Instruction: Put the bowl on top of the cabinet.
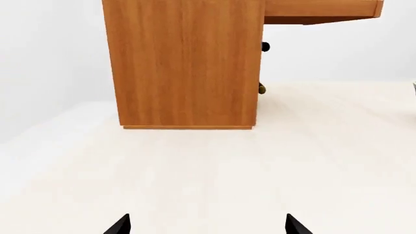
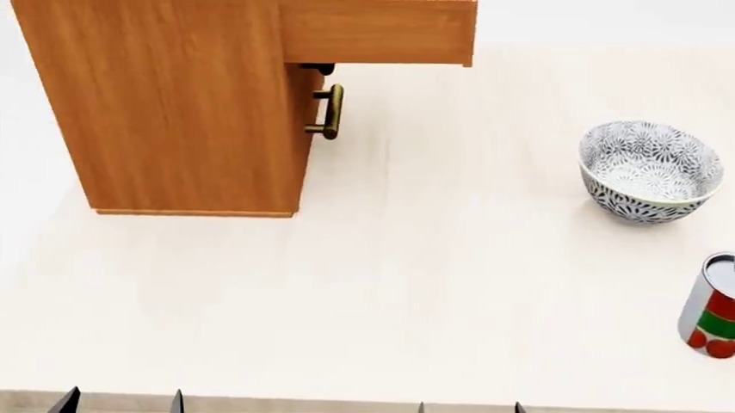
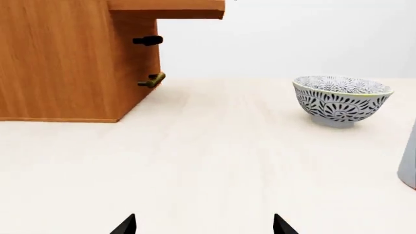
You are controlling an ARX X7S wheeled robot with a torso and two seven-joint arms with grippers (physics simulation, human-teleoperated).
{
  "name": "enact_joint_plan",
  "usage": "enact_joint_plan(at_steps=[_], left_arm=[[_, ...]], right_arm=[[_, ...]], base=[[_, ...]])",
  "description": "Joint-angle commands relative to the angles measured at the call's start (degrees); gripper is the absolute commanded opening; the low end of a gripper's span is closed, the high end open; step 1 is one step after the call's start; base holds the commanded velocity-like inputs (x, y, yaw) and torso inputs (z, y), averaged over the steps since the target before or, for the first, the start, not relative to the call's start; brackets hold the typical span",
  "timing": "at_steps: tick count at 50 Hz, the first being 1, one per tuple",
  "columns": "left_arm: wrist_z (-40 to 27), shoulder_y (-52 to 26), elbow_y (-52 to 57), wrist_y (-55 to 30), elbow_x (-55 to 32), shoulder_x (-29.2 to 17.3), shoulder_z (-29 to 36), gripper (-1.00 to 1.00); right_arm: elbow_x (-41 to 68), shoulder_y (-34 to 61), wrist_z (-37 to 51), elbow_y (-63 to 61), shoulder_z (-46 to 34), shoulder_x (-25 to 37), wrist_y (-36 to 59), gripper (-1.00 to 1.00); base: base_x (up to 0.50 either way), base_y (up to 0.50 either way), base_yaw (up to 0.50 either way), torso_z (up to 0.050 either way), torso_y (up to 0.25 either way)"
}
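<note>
A: Far left, on the desk [image 2: 379, 292]?
B: Orange-brown cabinet [image 2: 184, 112], upright, standing on the pale surface. One drawer [image 2: 377, 31] near the top pulled out to the right, contents not visible. Brass bar handle [image 2: 330, 112] lower on the same face, that front closed.

A: Middle stretch?
B: Bare wood, wide and flat between cabinet and bowl [image 2: 642, 170]. Plenty of room there.

A: Bowl itself?
B: Well apart from the cabinet, off to the right, upright on the desk. Blue-black leaf pattern inside and out, pale rim. Nothing inside. Untouched, not on the cabinet top.

A: Further right?
B: Grey can [image 2: 713, 306] with red and green label, near the bowl, closer to the front edge, cut off by the view's border.

A: End effectors?
B: Left end effector [image 1: 206, 225] low over the desk facing the cabinet's side, fingertips spread wide, holding nothing. Right end effector [image 3: 204, 225] likewise spread and bare, facing the gap between cabinet and bowl. Only dark tips visible at the desk's near edge from the head.
</note>
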Motion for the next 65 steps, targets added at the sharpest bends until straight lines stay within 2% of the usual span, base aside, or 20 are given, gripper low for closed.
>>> enact_joint_plan(at_steps=[1,14,29,33,35,36,38,41,44,46,48,53,55,59,65], left_arm=[[-0.7,-0.1,0.0,0.1,-0.5,-0.6,0.7,1.0],[-1.2,-0.1,0.0,0.2,-1.1,-1.1,1.3,1.0],[-2.0,-0.2,0.0,0.0,-1.3,-1.7,2.2,1.0],[-5.9,-1.1,-0.4,-1.3,2.9,-1.5,2.7,1.0],[-5.3,-2.2,3.8,-11.4,-0.3,-1.2,2.4,1.0],[-5.9,-2.8,10.5,-17.9,-1.2,-1.5,2.3,1.0],[-7.1,-3.4,18.6,-24.6,-1.7,-1.9,2.2,1.0],[-9.4,-8.4,40.1,-45.3,-7.8,-2.5,-0.5,1.0],[-11.9,-11.6,51.7,-53.3,-8.4,-3.4,-0.6,1.0],[-12.1,-11.9,53.2,-55.4,-9.6,-2.8,-1.2,1.0],[-12.8,-10.5,53.5,-54.2,-8.2,-3.4,1.1,1.0],[-13.2,-9.1,50.9,-51.2,-7.0,-3.9,2.4,1.0],[-13.6,-9.0,50.3,-50.7,-6.4,-4.1,2.6,1.0],[-13.6,-8.9,48.5,-49.6,-6.3,-4.1,2.8,1.0],[-13.9,-8.9,48.7,-49.4,-6.3,-4.2,3.5,1.0]], right_arm=[[0.5,0.1,0.5,0.2,-0.7,0.5,-0.3,1.0],[1.7,-0.2,1.0,0.0,-0.9,0.9,-1.0,1.0],[2.7,0.2,1.6,0.2,-1.6,1.4,0.2,1.0],[3.3,0.5,1.8,-0.8,-2.2,1.6,3.8,1.0],[3.9,0.9,3.4,-4.6,-1.6,1.8,8.4,1.0],[4.8,1.2,4.4,-10.8,-1.6,2.5,14.1,1.0],[5.8,2.2,5.5,-18.6,-1.7,3.7,21.5,1.0],[9.7,8.8,9.3,-39.9,0.2,5.9,42.6,1.0],[13.2,15.0,12.3,-52.6,1.8,6.4,56.9,1.0],[14.4,16.4,13.2,-54.9,2.7,5.8,60.2,1.0],[14.2,15.5,13.8,-56.5,1.3,6.0,60.5,1.0],[10.9,9.6,13.4,-52.4,-1.1,7.1,51.1,1.0],[12.0,9.2,12.9,-51.4,-0.1,6.5,50.5,1.0],[9.8,9.2,12.7,-48.7,-3.1,7.4,47.9,1.0],[10.2,10.7,12.6,-47.9,-3.9,7.1,48.7,1.0]], base=[[0.0,0.5,0.0,0.0,0.0],[0.0,0.5,0.0,0.0,0.0],[0.0,0.0,0.0,0.0,0.0],[0.0,0.0,0.0,0.0,0.0],[0.0,0.0,0.0,0.0,0.0],[0.0,0.0,0.0,0.0,0.0],[0.0,0.0,0.0,0.0,0.0],[0.0,0.0,0.0,0.0,0.0],[0.0,0.0,0.0,0.0,0.0],[0.0,0.0,0.0,0.0,0.0],[0.0,0.0,0.0,0.0,0.0],[0.0,0.0,0.0,0.0,0.0],[0.0,0.0,0.0,0.0,0.0],[0.09,0.0,0.0,0.0,0.0],[0.5,0.0,0.0,0.0,0.0]])
